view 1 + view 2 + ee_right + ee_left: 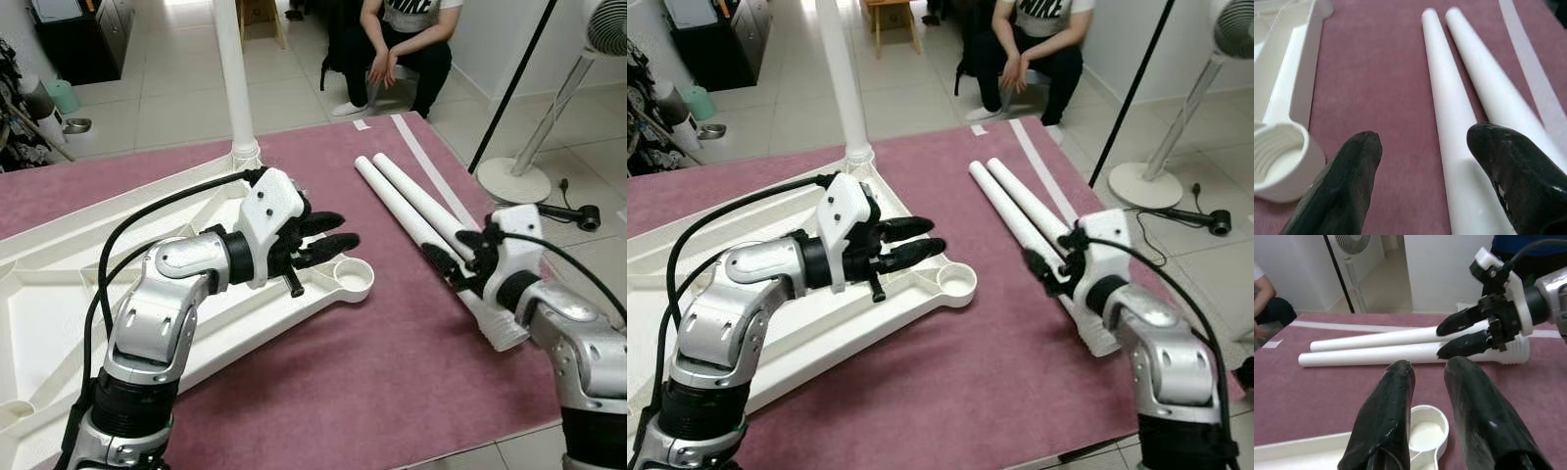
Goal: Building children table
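Left eye view shows a counter covered in a maroon cloth (pixel 372 392), with an upside-down white plastic tabletop (pixel 59 294) lying on its left part. One white table leg (pixel 231 78) stands upright, screwed into the far corner of the tabletop. Nearer the robot, an empty round threaded leg socket (pixel 351 276) sits at the tabletop's right corner, resting on the cloth.

The left gripper (pixel 328 238) hovers well above the tabletop beside that socket, pointing right, its jaws slightly apart and holding nothing. In the left wrist view its two black fingers (pixel 1386 416) frame the socket below them.

Two loose table legs (pixel 407 201) lie side by side, with a narrow gap between them, on the cloth to the right of the tabletop, slanting from the far middle toward the near right. Their wide ribbed ends point toward the robot. The right gripper (pixel 453 253) is down over the near part of this pair, jaws spread, with one finger to each side of the inner leg in the right wrist view; whether the pads touch it cannot be told.

A white strip (pixel 431 171) lies on the cloth just beyond the legs. Past the counter a person (pixel 397 49) sits with hands clasped, and a standing fan (pixel 549 127) is on the tiled floor at right.
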`<state>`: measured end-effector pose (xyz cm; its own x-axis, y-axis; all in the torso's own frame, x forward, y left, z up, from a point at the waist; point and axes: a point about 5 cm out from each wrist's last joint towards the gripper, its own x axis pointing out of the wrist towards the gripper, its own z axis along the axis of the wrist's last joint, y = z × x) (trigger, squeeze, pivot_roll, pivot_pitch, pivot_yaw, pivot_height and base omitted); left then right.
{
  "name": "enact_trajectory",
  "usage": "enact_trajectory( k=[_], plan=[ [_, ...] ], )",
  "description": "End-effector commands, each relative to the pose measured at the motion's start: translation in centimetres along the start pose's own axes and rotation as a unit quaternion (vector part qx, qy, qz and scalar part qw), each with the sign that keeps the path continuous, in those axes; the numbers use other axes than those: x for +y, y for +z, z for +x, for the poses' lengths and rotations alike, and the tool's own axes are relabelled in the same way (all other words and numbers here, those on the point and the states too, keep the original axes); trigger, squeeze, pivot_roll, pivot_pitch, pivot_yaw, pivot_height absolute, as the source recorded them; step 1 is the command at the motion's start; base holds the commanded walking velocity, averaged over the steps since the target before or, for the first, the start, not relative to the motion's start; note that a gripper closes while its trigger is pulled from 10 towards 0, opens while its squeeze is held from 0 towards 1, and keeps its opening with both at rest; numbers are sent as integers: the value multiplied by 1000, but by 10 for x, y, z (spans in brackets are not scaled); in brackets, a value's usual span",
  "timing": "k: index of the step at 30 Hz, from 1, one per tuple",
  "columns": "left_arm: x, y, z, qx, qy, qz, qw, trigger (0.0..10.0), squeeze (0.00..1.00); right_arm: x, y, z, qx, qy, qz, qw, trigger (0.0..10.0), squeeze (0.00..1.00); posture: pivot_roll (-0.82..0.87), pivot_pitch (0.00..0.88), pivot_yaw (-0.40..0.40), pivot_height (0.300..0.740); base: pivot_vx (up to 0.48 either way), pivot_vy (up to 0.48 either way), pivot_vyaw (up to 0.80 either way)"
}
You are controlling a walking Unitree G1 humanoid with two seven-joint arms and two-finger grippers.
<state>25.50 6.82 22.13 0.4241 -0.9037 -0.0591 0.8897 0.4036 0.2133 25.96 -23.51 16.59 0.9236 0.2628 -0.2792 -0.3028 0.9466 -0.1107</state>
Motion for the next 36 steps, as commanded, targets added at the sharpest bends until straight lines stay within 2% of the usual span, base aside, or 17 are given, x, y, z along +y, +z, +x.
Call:
enact_trajectory(
  k=[1, 5, 6, 9, 13, 15, 16, 18, 19, 21, 23, 25, 32, 36],
  plan=[
    [11, -6, -1, 14, 127, -6, 992, 10000, 0, 4, 2, 0, 8, 18, 3, 1000, 10000, 0, -49, 0, 80, 740, 0, 0, 0],
    [7, -8, 1, 21, 128, -10, 992, 10000, 0, -3, 0, 2, 36, -6, -11, 999, 10000, 0, -46, 0, 67, 740, 0, 0, 0],
    [7, -9, 1, 23, 129, -12, 991, 10000, 0, -10, 0, 2, 43, -26, -16, 999, 10000, 0, -46, 0, 62, 740, 0, 0, 0],
    [7, -9, 1, 23, 129, -12, 991, 10000, 0, -10, 0, 2, 43, -26, -16, 999, 10000, 0, -46, 0, 62, 740, 0, 0, 0],
    [6, -9, -2, 29, 133, -18, 991, 10000, 0, -28, 1, 3, 52, -62, -18, 997, 10000, 0, -44, 0, 62, 740, 0, 0, 0],
    [5, -8, -3, 31, 130, -18, 991, 10000, 0, -30, 0, 4, 54, -65, -15, 996, 10000, 0, -42, 0, 65, 740, 0, 0, 0],
    [2, -9, -7, 41, 108, -3, 993, 10000, 0, -33, -3, 4, 65, -68, -11, 996, 10000, 0, -39, 0, 66, 740, 0, 0, 0],
    [-1, -10, -9, 44, 91, 3, 995, 10000, 0, -35, -5, 4, 70, -69, -9, 995, 10000, 0, -39, 0, 66, 740, 0, 0, 0],
    [-7, -8, -12, 33, 64, -9, 997, 10000, 0, -35, -8, 6, 73, -67, -3, 995, 10000, 0, -37, 0, 69, 740, 0, 0, 0],
    [-7, -8, -12, 33, 64, -9, 997, 10000, 0, -35, -8, 6, 73, -67, -3, 995, 10000, 0, -37, 0, 69, 740, 0, 0, 0],
    [-14, -4, -14, 6, 30, -35, 999, 10000, 0, -33, -10, 10, 77, -61, 1, 995, 10000, 0, -37, 0, 69, 740, 0, 0, 0],
    [-16, -2, -14, 0, 20, -37, 999, 10000, 0, -32, -10, 13, 78, -56, 4, 995, 10000, 0, -35, 0, 71, 740, 0, 0, 0],
    [-19, -1, -12, 1, 23, -29, 999, 10000, 0, -26, -12, 23, 79, -36, 6, 996, 10000, 0, -24, 0, 65, 740, 0, 0, 0],
    [-18, -3, -12, 7, 36, -26, 999, 10000, 0, -22, -10, 29, 77, -20, -10, 997, 10000, 0, -18, 0, 60, 740, 0, 0, 0]
  ],
)
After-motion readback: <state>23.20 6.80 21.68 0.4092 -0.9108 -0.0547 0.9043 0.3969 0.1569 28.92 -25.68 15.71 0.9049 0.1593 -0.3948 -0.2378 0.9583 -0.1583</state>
